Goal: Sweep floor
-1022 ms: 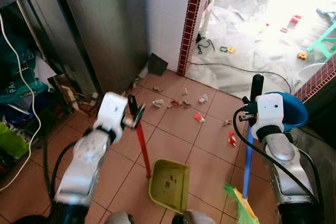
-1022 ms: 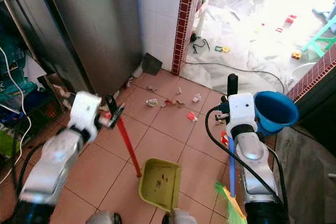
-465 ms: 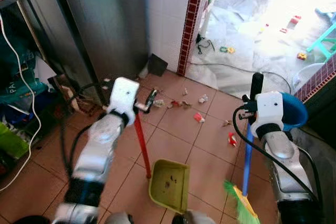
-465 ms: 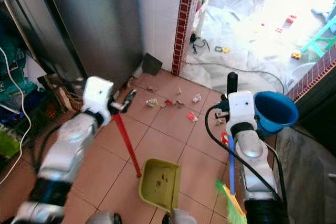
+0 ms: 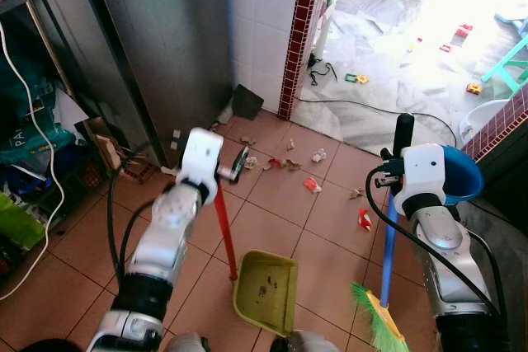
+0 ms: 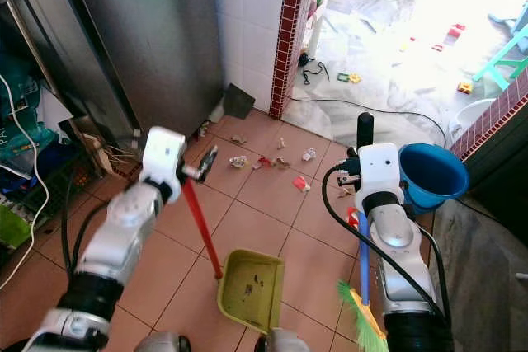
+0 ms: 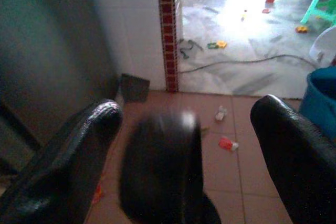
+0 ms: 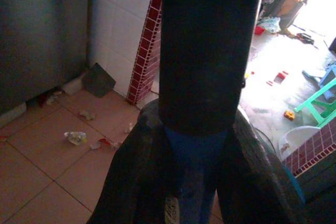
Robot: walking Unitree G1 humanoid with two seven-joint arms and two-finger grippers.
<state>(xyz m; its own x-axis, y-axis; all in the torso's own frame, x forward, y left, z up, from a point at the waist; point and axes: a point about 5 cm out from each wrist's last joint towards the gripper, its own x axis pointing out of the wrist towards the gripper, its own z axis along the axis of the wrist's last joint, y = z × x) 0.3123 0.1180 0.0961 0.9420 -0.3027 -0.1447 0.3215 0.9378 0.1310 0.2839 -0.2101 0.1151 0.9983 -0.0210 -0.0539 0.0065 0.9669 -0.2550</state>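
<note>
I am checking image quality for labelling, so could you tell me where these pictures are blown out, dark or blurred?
Eye views: the far floor is washed out by glare and the shelf sits in shade. Left wrist view: the dustpan handle is badly blurred. Right wrist view: the broom handle is a dark close blur.

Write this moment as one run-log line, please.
left gripper: open around dustpan handle | right gripper: shut on broom | litter: unswept

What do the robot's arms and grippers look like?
Both arms are shiny silver tubes with black joint rings, each ending in a boxy white wrist block. The left gripper and right gripper have two long, rounded black fingers. Loose black cables loop alongside each forearm.
</note>
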